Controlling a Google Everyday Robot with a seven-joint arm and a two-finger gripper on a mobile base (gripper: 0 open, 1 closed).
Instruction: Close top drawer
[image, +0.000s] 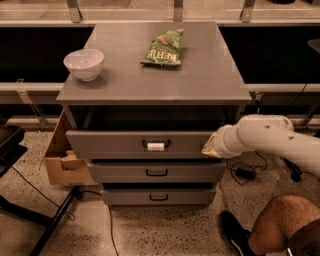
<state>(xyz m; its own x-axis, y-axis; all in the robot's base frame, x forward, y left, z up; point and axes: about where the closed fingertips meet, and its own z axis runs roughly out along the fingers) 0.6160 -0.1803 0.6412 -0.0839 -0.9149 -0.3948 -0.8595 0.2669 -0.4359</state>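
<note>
The top drawer (115, 144) is a wide grey drawer with a dark handle wrapped in a white tag (155, 146). It stands only a little way out from the grey cabinet (150, 75). My white arm reaches in from the right, and the gripper (210, 145) sits against the right end of the drawer front. The arm's wrist is behind the gripper's tip.
A white bowl (84, 63) and a green chip bag (163, 48) lie on the cabinet top. Two lower drawers (156, 172) with plain dark handles are below. A cardboard box (62, 160) stands at the left. A person's knee (280, 222) and shoe are at the bottom right, with cables on the floor.
</note>
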